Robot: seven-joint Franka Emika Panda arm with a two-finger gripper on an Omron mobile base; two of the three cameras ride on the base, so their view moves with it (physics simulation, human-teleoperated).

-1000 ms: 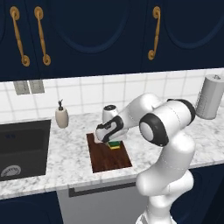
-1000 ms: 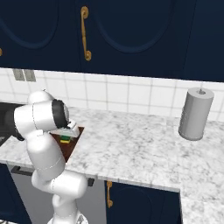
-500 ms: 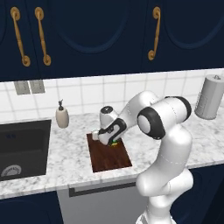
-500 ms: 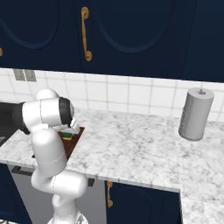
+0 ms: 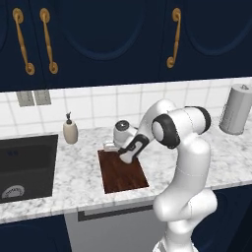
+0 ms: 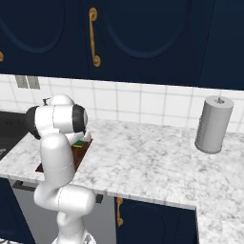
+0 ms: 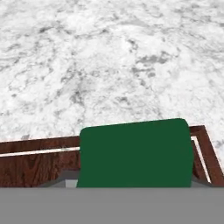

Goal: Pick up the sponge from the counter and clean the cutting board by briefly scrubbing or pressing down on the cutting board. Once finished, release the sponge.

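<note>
The sponge (image 7: 136, 153) is held between the jaws, near the cutting board's (image 7: 37, 164) far edge.

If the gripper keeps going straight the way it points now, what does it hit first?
Most likely the cutting board near its edge, met by the green sponge held in the fingers. Depth between them is unclear.
</note>
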